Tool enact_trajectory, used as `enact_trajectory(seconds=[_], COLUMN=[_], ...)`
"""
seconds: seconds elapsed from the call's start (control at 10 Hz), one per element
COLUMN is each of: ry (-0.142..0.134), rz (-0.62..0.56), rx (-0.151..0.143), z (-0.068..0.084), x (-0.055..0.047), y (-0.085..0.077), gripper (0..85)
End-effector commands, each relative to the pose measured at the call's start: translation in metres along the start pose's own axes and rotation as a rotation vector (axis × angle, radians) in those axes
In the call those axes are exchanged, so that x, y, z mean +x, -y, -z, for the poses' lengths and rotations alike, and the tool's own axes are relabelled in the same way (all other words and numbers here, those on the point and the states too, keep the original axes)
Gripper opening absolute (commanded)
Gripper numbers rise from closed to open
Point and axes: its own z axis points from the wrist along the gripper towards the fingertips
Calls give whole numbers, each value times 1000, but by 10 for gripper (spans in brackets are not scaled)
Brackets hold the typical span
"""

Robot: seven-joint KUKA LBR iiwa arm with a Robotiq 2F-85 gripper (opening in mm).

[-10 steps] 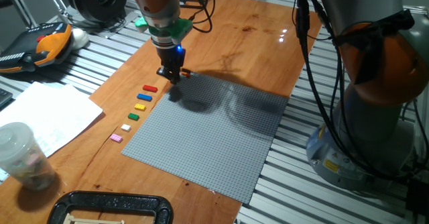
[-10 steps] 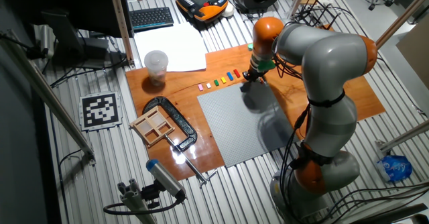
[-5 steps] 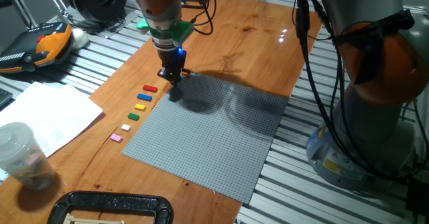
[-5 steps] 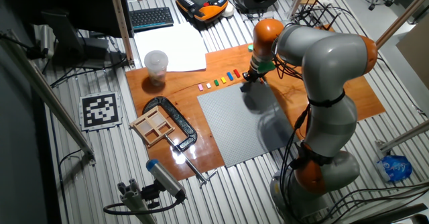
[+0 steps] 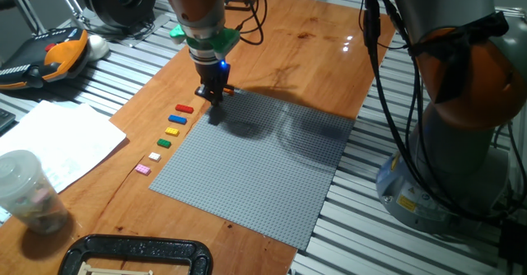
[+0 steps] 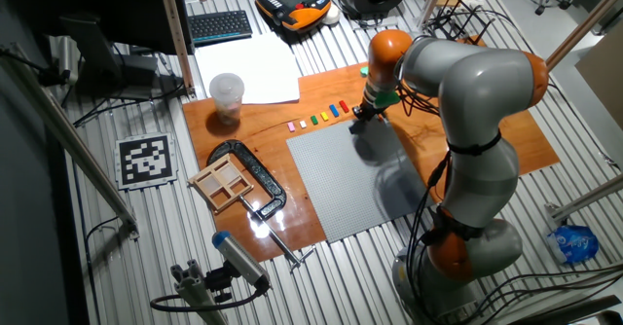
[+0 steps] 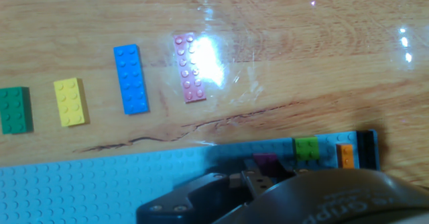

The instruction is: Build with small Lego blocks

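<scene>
My gripper [image 5: 212,94] stands low over the far left corner of the grey baseplate [image 5: 247,172], fingers down at the studs. The hand view shows its dark body [image 7: 248,180] at the bottom, with a magenta brick [image 7: 266,161] just ahead of the fingers. Green [image 7: 306,147], orange [image 7: 346,155] and dark [image 7: 366,149] bricks sit along that plate edge. The fingers most likely hold something. Loose small Lego blocks lie in a row on the wood: red [image 5: 184,108], blue [image 5: 178,119], yellow [image 5: 172,131], green [image 5: 164,142], white [image 5: 154,156], pink [image 5: 143,169].
A plastic cup [image 5: 25,188], white paper [image 5: 58,139] and a black clamp [image 5: 136,254] lie left of the plate. The robot's base [image 5: 449,102] rises at the right. A wooden tray [image 6: 226,181] sits by the clamp.
The wrist above the fingers has lowered slightly. The fingertips stay at the same plate corner and the loose bricks have not moved.
</scene>
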Motion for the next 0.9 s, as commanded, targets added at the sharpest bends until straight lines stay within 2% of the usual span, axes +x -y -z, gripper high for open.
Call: enact_trajectory(seconds=[0.0,0.3,0.8], ry=[0,5,12], rz=[-1,-1,3], rx=[-2,-5,-8], z=[-1,-6,-11], x=[1,3,0], y=[-1,-3,-1], gripper=[0,0,0])
